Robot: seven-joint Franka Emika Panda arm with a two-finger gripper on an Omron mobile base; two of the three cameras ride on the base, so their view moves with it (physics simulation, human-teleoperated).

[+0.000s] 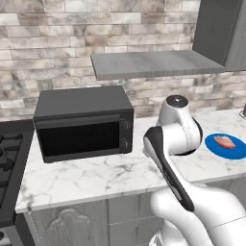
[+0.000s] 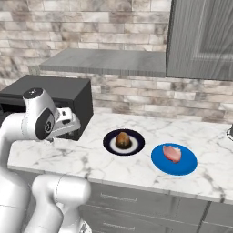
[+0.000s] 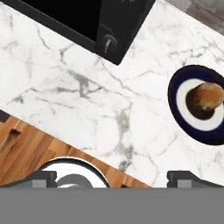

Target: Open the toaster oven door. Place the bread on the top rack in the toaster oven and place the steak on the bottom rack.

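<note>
Glossy white arm segments with dark joints fill the foreground of both base views, the rounded elbow raised above the white, grey-veined marble counter [image 1: 86, 175]. On the hand camera the two-finger gripper [image 3: 112, 177] shows its two small dark finger tips set far apart, jaws wide and holding nothing, above the counter's front edge with wood-plank floor beneath.

Boxy matte-black toaster oven [image 1: 84, 122] with a dark grey top sits on the counter against the brick wall, just right of the black-grated gas stove [image 1: 9, 163]. Its flat black rectangular toaster oven door [image 1: 79, 135] stands upright and shut; the dark pane hides whatever lies behind it. Two small round knobs sit on the control strip at its right edge.

Right of the oven, well apart from it, a round dark navy plate with a white centre [image 2: 124, 142] carries the small round golden-brown bread [image 2: 122, 139], lumpy and bun-like. Just beside that plate, farther right, a smooth bright blue round plate [image 2: 174, 159] holds the flat oval pale pink steak [image 2: 172, 153]. A flat grey slab shelf [image 1: 153, 63] juts from the wall above, beside a grey cabinet.
</note>
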